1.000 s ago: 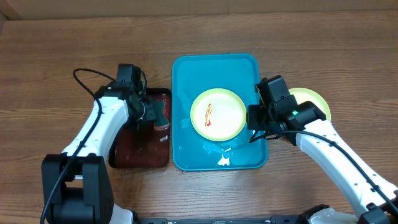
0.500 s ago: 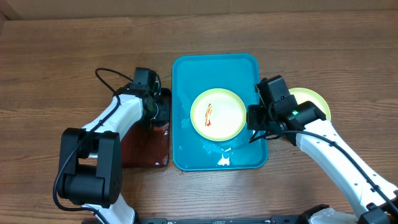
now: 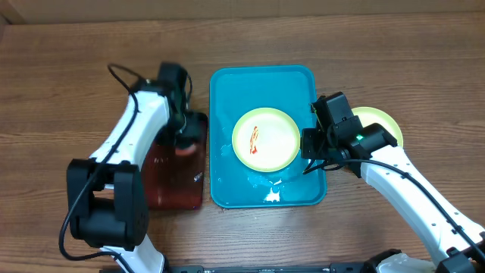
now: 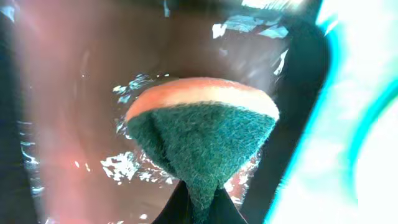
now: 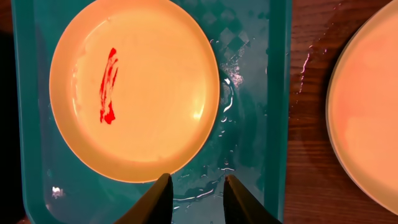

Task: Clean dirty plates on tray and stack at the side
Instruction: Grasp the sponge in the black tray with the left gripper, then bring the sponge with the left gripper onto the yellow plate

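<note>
Left claw (image 4: 194, 202): found clamped on green-faced, orange-backed scrubbing sponge (image 4: 202, 134), hung over wet dark red-brown tray with black rim (image 3: 170, 186); contact with tray floor not determinable. Against 1 s ago: left arm swung from elbow-out pose to a straighter reach from the near left side, with sponge kept over same tray's far right corner and not carried across.

Next right: large turquoise rectangular plastic tray (image 3: 221, 98), wet, bearing 1 round yellow-green-rimmed plate (image 3: 276, 140); red sauce smear (image 5: 107, 87) untouched.

Right claw (image 5: 196, 193): part open, empty, poised over tray floor just beside plate's rim; unmoved over the interval.

Furthest right: 2nd yellow-green-rimmed plate (image 5: 373, 118), no smear seen, lying on brown wooden table (image 3: 76, 61), off tray.

Judged: wiping not begun, sponge transfer pending. No 3rd plate in view.
</note>
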Robot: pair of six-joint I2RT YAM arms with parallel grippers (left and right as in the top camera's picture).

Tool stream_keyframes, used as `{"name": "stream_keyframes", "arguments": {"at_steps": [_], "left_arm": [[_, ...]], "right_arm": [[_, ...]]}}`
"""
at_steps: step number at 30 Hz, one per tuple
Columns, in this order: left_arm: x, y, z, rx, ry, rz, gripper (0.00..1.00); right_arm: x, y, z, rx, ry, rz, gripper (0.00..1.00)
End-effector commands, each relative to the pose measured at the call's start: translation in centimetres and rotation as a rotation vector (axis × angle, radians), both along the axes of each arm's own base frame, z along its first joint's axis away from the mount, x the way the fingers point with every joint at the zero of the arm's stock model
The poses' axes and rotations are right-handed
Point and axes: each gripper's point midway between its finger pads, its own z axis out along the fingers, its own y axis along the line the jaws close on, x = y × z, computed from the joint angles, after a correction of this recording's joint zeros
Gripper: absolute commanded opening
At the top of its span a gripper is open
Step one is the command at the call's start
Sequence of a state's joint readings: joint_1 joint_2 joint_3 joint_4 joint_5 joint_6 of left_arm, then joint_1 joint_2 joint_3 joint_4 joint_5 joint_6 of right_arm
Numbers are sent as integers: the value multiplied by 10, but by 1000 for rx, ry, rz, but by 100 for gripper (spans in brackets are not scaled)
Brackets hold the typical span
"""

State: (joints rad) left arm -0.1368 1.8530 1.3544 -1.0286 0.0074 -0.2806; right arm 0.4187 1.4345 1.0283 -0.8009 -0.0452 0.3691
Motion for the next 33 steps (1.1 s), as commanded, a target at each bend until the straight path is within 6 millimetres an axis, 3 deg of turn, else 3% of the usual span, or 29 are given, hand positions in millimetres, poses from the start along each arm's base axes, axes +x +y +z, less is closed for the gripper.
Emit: {"name": "stream_keyframes", "arguments": {"at_steps": [1,5,12,16,19,24,33], "left_arm": [[31,-2,48,5,-98,-13,4],[38,-3,65,3,-123,-13,4],[35,5,59,50,-109,-11,4],[35,-6,59,42,-113,-33,4],[39,-35,68,-2,-144,-85,4],[43,-109,74,-118,-217,-210,4],[43,-188,38,-285,-186,-263,4]], "right_arm": [[5,1,5,7,-17,0,29],[5,1,5,7,-16,-1,29],[5,1,4,7,-15,-1,29],[6,1,2,16,-5,-29,29],[9,2,-6,16,13,-54,29],[25,-5,-25,-10,20,-136,30],[52,-15,-76,-14,69,-169,29]]}}
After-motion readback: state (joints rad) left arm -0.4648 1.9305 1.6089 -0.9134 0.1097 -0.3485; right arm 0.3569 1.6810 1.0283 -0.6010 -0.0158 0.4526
